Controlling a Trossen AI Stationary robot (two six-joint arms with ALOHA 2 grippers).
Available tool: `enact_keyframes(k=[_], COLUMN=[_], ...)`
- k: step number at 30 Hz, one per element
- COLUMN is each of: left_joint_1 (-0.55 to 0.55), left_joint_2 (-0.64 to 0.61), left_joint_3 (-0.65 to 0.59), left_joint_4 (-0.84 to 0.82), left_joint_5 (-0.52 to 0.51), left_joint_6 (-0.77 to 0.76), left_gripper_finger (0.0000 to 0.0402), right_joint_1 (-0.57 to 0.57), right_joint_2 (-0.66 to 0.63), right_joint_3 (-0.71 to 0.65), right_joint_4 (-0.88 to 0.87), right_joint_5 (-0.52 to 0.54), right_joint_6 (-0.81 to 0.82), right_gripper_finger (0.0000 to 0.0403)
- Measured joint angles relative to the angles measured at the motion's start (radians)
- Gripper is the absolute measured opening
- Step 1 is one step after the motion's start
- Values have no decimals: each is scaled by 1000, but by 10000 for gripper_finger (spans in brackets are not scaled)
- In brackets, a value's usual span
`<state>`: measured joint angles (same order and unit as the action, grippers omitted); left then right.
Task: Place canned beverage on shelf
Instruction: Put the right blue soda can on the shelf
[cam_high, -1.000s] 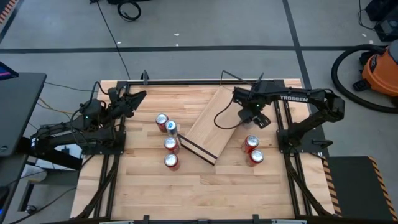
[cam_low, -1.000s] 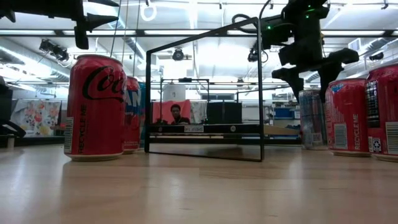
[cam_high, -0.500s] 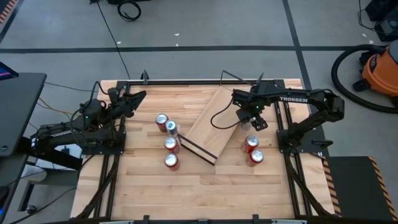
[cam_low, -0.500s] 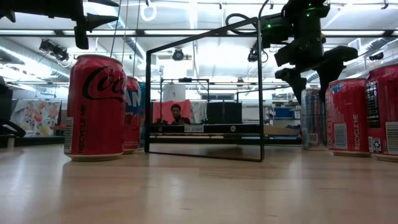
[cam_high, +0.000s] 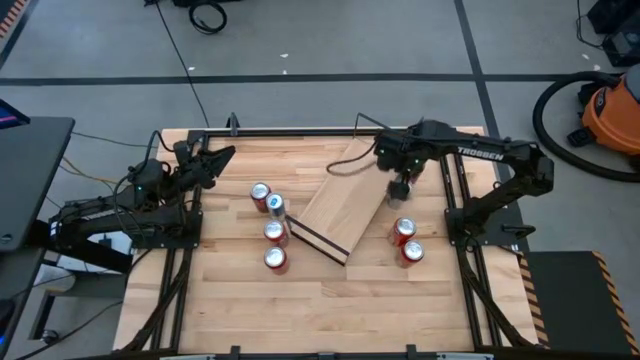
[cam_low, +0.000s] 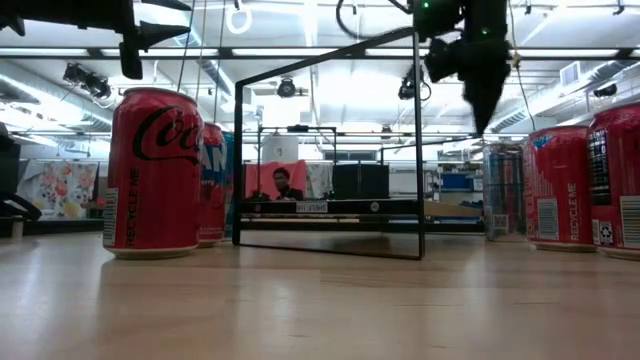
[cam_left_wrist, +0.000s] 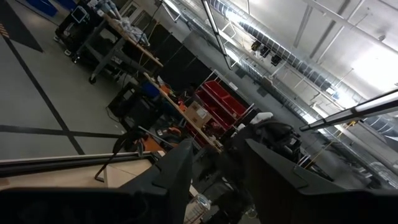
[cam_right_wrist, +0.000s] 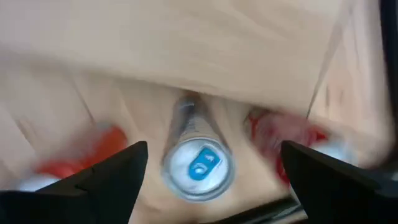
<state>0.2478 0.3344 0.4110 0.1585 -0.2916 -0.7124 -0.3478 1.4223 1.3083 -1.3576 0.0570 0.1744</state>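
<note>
A silver-blue can (cam_right_wrist: 198, 163) stands upright on its base on the tabletop, just right of the shelf (cam_high: 335, 205), a light-wood board on a black wire frame (cam_low: 415, 150). In the low view the can (cam_low: 500, 190) shows to the right of that frame. My right gripper (cam_high: 399, 187) hangs straight above the can, pointing down. It is open (cam_right_wrist: 214, 146), with one finger out to each side of the can's top and clear of it. In the high view the gripper hides the can. My left gripper (cam_high: 218, 156) waits open and raised at the table's far left.
Several cans (cam_high: 270, 225) stand left of the shelf; the nearest is a big red one (cam_low: 155, 170). Two red cans (cam_high: 407, 241) stand on the near side of my right gripper and show at the right of the low view (cam_low: 555, 185).
My right gripper has risen from the silver-blue can's top and rolled about its downward axis. In the low view its fingers now show edge-on. The can has stayed upright where it was.
</note>
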Motion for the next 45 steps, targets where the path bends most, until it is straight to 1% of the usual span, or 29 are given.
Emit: enact_keyframes(k=[3, 5, 7, 12, 18, 22, 29, 32, 35, 39, 45], left_joint_1=[0, 0, 0, 0, 0, 0, 0, 0, 0, 0, 0], left_joint_2=[0, 0, 0, 0, 0, 0, 0, 0, 0, 0, 0], left_joint_3=[0, 0, 0, 0, 0, 0, 0, 0, 0, 0, 0], left_joint_4=[-2, -4, -6, -9, -21, -22, -28, -38, -44, -43, -44], left_joint_5=[0, 0, 0, 0, 1, 1, 1, 1, 1, 1, 1], left_joint_6=[-1, -1, -3, -6, -6, -9, -8, -9, -8, -8, -5], left_gripper_finger=[151, 151, 151, 151, 151, 151, 151, 151, 151, 151, 151], right_joint_1=[-6, 4, 25, 66, 67, 53, 28, 11, -3, -8, -8], right_joint_2=[-1, -1, -2, -2, -2, -2, -2, -2, -2, -2, -2], right_joint_3=[1, -7, -23, -75, -147, -185, -205, -217, -241, -269, -265], right_joint_4=[-43, -53, -63, -34, 46, 88, 165, 175, 176, 184, 184], right_joint_5=[-51, -54, -44, -28, -21, -21, -24, -25, -38, -80, -95], right_joint_6=[273, 392, 472, 574, 608, 616, 614, 595, 561, 464, 156], right_gripper_finger=[377, 376, 376, 376, 376, 376, 374, 363, 341, 302, 249])
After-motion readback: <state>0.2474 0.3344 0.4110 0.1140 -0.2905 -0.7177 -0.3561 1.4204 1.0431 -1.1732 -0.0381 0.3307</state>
